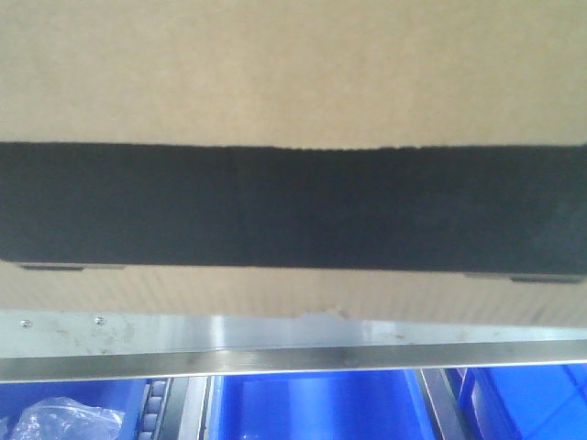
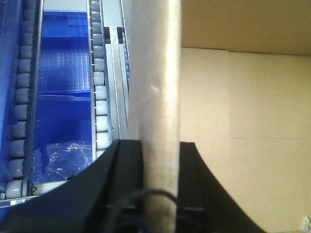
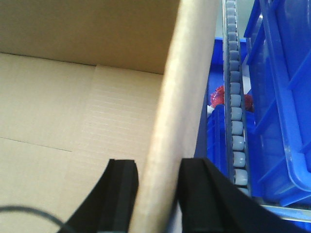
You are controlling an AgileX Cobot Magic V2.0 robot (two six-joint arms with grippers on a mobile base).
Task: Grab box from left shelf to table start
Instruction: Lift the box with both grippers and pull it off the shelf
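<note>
Up on the left, the box is sitting on the shelf, just behind its front edge, with the black panel facing me and filling most of the front view. I am pinching its left side wall with my left hand, one finger inside and one outside. My right hand is clamping the right wall the same way. The table is not showing in any view, so I judge the carry is only beginning. I am worrying about the thin cardboard, which may bend, tear or slip from my fingers under the load. If I pull unevenly, the box could twist or catch on the shelf edge and tip toward the blue bins below.
</note>
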